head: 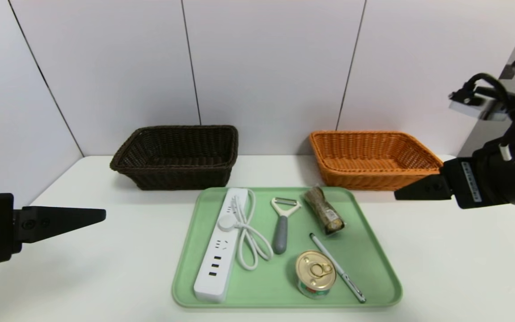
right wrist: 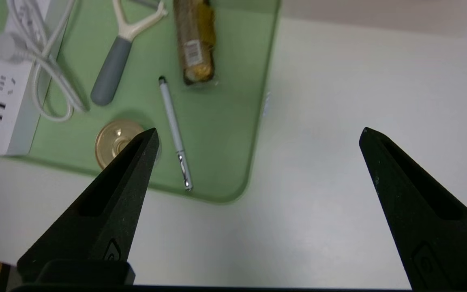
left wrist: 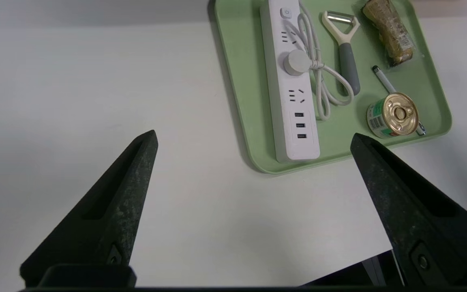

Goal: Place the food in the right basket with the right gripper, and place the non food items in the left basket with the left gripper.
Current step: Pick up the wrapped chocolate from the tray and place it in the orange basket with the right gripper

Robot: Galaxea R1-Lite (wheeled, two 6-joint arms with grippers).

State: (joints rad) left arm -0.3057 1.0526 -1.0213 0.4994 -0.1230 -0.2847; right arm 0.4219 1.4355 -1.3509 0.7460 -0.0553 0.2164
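Both pincers, left (left wrist: 253, 140) and right (right wrist: 258, 134), gape empty over the desk (head: 441, 268) flanking the tray (head: 373, 268), where can (head: 315, 273) and strip (head: 220, 250) wait unsorted, baskets behind.

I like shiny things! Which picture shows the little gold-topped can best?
The left wrist view: the can shows whole there, with its gold pull-ring lid and green label. The head view also shows the can whole, on the green tray. In the right wrist view, a finger of the right gripper hides part of it.
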